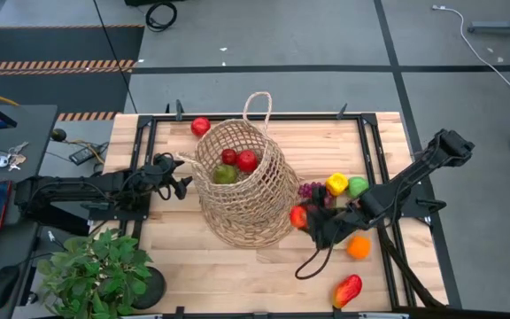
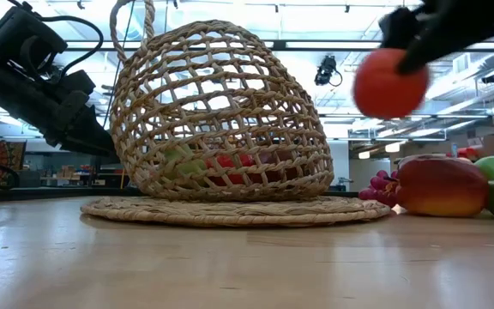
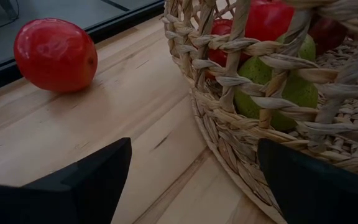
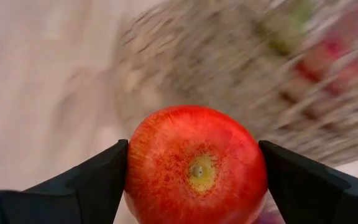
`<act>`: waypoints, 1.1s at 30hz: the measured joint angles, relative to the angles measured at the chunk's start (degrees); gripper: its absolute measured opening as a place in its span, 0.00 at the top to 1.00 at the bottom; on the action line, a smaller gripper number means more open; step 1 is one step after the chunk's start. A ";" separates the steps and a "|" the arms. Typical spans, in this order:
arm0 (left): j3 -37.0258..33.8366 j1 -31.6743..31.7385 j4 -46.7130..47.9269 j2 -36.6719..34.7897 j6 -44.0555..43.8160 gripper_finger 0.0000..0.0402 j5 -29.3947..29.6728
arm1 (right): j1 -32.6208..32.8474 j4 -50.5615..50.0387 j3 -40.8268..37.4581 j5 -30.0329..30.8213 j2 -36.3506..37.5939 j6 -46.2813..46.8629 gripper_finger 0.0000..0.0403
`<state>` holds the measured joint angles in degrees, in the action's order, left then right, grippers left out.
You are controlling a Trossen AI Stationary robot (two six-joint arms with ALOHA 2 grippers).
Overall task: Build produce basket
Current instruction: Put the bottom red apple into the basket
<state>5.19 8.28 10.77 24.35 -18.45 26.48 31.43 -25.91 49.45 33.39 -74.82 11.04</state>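
Observation:
The tan wicker basket point(image 1: 242, 199) sits in the middle of the table, its mouth tipped toward the far left. Inside it lie two red fruits point(image 1: 248, 160) and a green piece point(image 1: 225, 175). My left gripper point(image 1: 184, 183) is open at the basket's left wall; in the left wrist view its right finger overlaps the basket's lower weave point(image 3: 229, 149). My right gripper point(image 1: 306, 218) is shut on a red apple point(image 4: 196, 165) just right of the basket. A second red apple point(image 1: 200, 126) rests on the table at the far side. My left gripper's near finger stands by the basket's wall; I cannot tell whether it touches. My right gripper pinches the red apple's two opposite sides point(image 4: 137, 168) between its fingers, the apple's dimpled end facing the wrist camera. The fingers come from the table's right. The apple point(image 2: 390, 83) hangs clear of the table.
Purple grapes point(image 1: 308, 189), a yellow pepper point(image 1: 336, 184) and a green piece point(image 1: 358, 186) lie right of the basket. An orange point(image 1: 359, 247) and a red-yellow mango point(image 1: 347, 290) lie nearer the front right. A potted plant point(image 1: 96, 270) stands at the front left.

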 joint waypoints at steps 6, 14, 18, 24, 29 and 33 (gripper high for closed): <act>0.00 0.01 0.00 0.01 0.01 0.11 0.02 | -2.93 9.80 0.00 15.71 3.50 -19.49 0.13; 0.00 0.00 -0.01 0.00 -0.01 0.11 0.01 | -9.16 25.92 0.00 22.49 4.45 -37.93 0.13; 0.00 -0.01 0.00 -0.01 -0.01 0.11 0.01 | -9.29 28.41 0.00 22.57 4.45 -38.17 0.13; 0.00 0.01 -0.01 -0.01 0.01 0.11 0.02 | -7.87 29.45 3.75 22.52 4.38 -36.13 0.13; 0.00 0.00 -0.01 0.01 0.00 0.11 0.00 | -9.24 25.84 11.68 20.60 4.38 -33.18 0.13; 0.00 -0.01 0.01 0.01 -0.01 0.11 0.00 | -11.71 21.52 15.81 17.02 4.43 -27.40 0.13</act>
<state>5.19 8.27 10.78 24.35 -18.46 26.48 19.72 -4.39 65.26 50.41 -70.39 -16.36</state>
